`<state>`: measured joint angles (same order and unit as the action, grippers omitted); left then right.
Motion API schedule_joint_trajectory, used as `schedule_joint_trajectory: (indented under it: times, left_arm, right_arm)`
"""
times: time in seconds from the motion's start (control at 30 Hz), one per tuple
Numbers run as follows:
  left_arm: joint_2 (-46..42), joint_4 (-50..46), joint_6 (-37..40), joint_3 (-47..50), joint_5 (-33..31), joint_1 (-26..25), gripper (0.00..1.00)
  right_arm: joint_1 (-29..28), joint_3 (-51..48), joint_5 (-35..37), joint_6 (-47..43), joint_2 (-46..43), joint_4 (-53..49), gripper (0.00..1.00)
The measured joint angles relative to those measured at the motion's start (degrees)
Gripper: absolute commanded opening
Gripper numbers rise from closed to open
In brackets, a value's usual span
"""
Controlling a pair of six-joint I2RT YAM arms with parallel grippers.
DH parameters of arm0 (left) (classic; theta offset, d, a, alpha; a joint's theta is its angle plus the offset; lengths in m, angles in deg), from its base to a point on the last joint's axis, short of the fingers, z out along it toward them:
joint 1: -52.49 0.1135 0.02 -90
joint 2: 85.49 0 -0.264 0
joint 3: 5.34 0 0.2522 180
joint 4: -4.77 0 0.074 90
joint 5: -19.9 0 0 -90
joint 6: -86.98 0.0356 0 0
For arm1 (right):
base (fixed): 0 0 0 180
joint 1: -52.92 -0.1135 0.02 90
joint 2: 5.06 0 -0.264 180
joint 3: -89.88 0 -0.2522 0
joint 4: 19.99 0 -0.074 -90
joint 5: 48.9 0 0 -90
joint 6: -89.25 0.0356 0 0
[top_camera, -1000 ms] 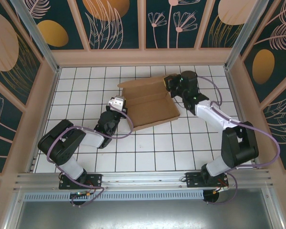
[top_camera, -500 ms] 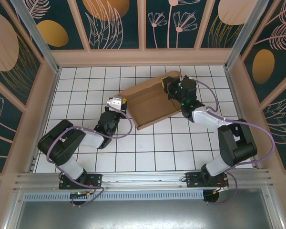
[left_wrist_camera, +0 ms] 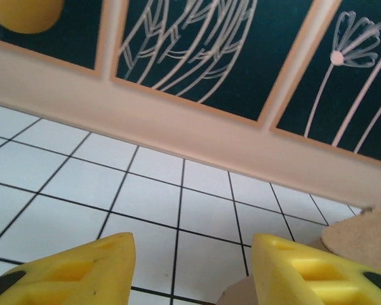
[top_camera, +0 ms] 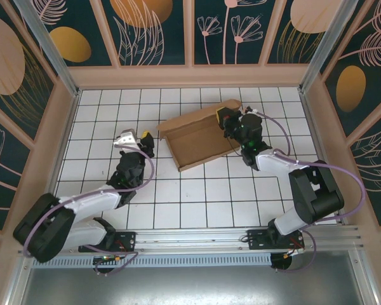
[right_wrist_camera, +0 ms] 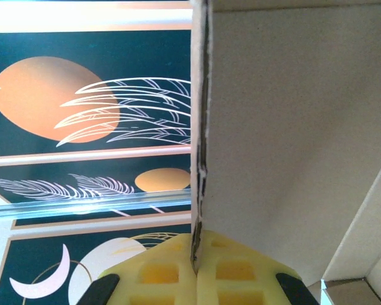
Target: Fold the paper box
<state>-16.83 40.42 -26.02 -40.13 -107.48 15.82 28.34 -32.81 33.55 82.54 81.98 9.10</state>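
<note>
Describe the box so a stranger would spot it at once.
Look at the white tiled table walled by dark floral panels. Toward its far side, just right of centre, sits the box: brown corrugated cardboard, shallow and open, its right end pinched by the right pincer. It is the sole brown thing on the tiles.

Count: 1 box (top_camera: 200,135). 2 arms: left arm (top_camera: 89,203), right arm (top_camera: 308,190). 2 end effectors: left end effector (top_camera: 135,137), right end effector (top_camera: 223,117). 4 yellow fingers (left_wrist_camera: 70,273). 1 tiled worktop (top_camera: 197,197).
</note>
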Motion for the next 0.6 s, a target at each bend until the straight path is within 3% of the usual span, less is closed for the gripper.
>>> schedule_joint_trajectory:
  times: [0.13,0.27,0.43,0.6]
  left_arm:
    - [-7.0,-11.0,-4.3,-2.3,-4.5,0.0,0.5]
    - [-6.7,-21.4,-4.3,-11.2,-5.8,0.0,0.51]
    - [-2.6,-30.7,-3.6,-22.9,-2.9,0.0,0.5]
    - [-1.2,-37.0,-4.3,-25.3,2.8,1.8,0.54]
  right_arm:
    - [0.0,-0.3,0.0,-0.7,-0.5,-0.7,0.01]
    - [0.0,-1.8,-0.2,-2.1,-4.0,-2.4,0.02]
    - [0.2,-4.4,-0.5,-3.5,-7.6,-4.7,0.07]
    - [1.5,-3.9,-1.4,-4.3,-7.9,-8.6,0.14]
